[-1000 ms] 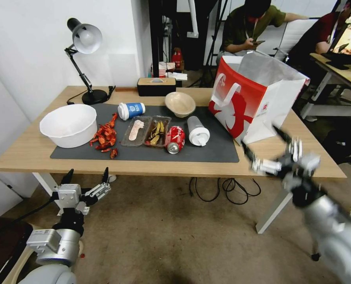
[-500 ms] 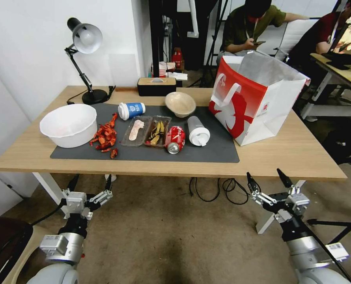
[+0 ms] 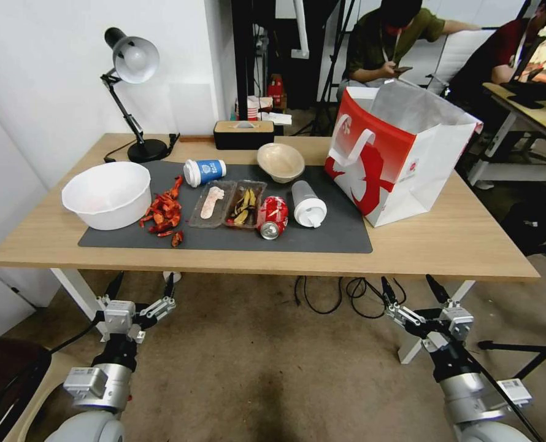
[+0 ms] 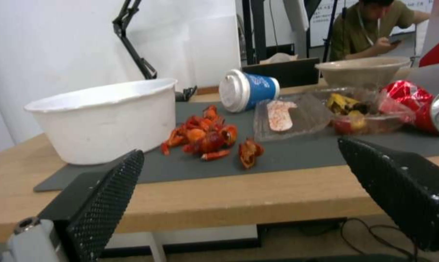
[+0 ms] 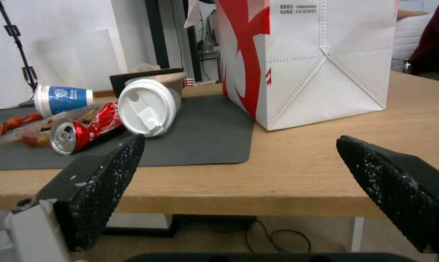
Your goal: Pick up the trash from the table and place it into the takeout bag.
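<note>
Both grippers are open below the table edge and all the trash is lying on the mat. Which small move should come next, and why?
Probably raise the right gripper toward the white-lidded cup. It is open and empty below the table edge, and that cup lies on its side nearest the takeout bag. The left gripper also hangs low.

Ahead of the right claw (image 3: 410, 287), bare tabletop (image 3: 457, 236) lies open up to the bag (image 3: 402, 153). Ahead of the left claw (image 3: 140, 281), a white bowl (image 3: 107, 195) and red shells (image 3: 164, 212) crowd the mat (image 3: 340, 233).
</note>
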Robot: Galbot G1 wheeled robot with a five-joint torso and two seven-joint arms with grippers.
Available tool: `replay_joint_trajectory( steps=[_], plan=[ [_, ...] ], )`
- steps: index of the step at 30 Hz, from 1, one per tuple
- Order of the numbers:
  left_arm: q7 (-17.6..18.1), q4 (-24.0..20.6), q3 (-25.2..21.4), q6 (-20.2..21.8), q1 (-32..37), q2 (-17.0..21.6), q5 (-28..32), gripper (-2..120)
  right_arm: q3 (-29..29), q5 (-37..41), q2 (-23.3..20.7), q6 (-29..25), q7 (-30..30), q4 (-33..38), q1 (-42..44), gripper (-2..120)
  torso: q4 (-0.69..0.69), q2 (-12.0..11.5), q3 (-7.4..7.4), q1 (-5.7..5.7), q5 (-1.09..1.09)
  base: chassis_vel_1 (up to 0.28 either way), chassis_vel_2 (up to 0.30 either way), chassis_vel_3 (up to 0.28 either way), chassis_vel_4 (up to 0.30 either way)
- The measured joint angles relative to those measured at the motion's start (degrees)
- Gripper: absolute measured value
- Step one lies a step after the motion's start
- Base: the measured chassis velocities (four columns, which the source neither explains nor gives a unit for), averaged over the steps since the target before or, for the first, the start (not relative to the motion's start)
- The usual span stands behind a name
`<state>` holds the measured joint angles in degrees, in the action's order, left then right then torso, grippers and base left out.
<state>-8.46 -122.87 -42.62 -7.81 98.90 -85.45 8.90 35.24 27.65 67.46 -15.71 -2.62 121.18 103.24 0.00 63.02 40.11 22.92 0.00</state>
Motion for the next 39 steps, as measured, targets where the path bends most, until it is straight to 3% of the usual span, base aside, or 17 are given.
replay_joint_trajectory(
  steps=[20,24,26,28,30,32,34,35,38,39],
  plan=[
    [0.1,-0.9,-0.3,0.5,0.3,0.3,0.3,100,-0.5,-0.3,-0.2,1.3,-0.1,0.4,-0.3,100,0.0,0.0,0.0,0.0,0.0,0.0,0.0,0.0,0.0],
    [0.1,-0.9,-0.3,0.6,0.1,0.2,0.3,100,-1.3,-0.5,-1.8,1.3,-3.9,0.6,-2.3,100,-0.01,0.0,0.0,0.0,0.0,0.0,0.0,0.0,0.0],
    [0.1,-0.9,-0.3,0.6,0.1,0.2,0.3,100,-2.4,0.0,-4.3,1.1,-9.0,0.6,-5.1,100,-0.01,0.0,0.0,0.0,0.01,0.0,0.0,0.0,0.0],
    [0.1,-0.9,-0.3,0.6,0.1,0.2,0.3,100,-2.4,0.0,-4.3,1.1,-9.0,0.6,-5.1,100,-0.01,0.0,0.0,0.0,0.01,0.0,0.0,0.0,0.0],
    [0.1,-1.0,-0.2,0.7,0.1,0.1,0.3,100,-5.1,1.4,-9.1,1.9,-13.6,-0.2,-11.3,100,-0.02,0.0,0.0,0.0,0.0,0.0,0.0,0.0,0.0],
    [0.1,-1.0,-0.2,0.8,0.1,0.0,0.2,100,-5.9,1.5,-10.2,2.1,-13.8,-0.5,-13.1,100,-0.01,0.0,0.0,0.0,-0.01,0.0,0.0,0.0,0.0],
    [0.1,-1.7,-0.4,1.6,0.1,0.0,0.2,100,-11.3,2.3,-15.0,4.5,-13.6,-2.2,-22.6,100,0.04,0.0,0.01,0.01,0.0,0.0,0.0,0.0,0.0],
    [0.1,-1.7,-0.4,1.6,0.1,0.0,0.2,100,-11.3,2.3,-15.0,4.5,-13.6,-2.2,-22.6,100,0.04,0.0,0.01,0.01,0.0,0.0,0.0,0.0,0.0],
    [0.1,-2.1,-0.8,1.8,0.3,-0.3,0.2,100,-19.3,5.1,-18.6,10.2,-9.2,-3.6,-31.2,100,0.02,0.0,0.01,0.01,0.02,0.0,0.0,0.0,0.0],
    [0.1,-2.1,-0.8,1.8,0.3,-0.3,0.2,100,-19.3,5.1,-18.6,10.2,-9.2,-3.6,-31.2,100,0.02,0.0,0.01,0.01,0.02,0.0,0.0,0.0,0.0]
  ],
)
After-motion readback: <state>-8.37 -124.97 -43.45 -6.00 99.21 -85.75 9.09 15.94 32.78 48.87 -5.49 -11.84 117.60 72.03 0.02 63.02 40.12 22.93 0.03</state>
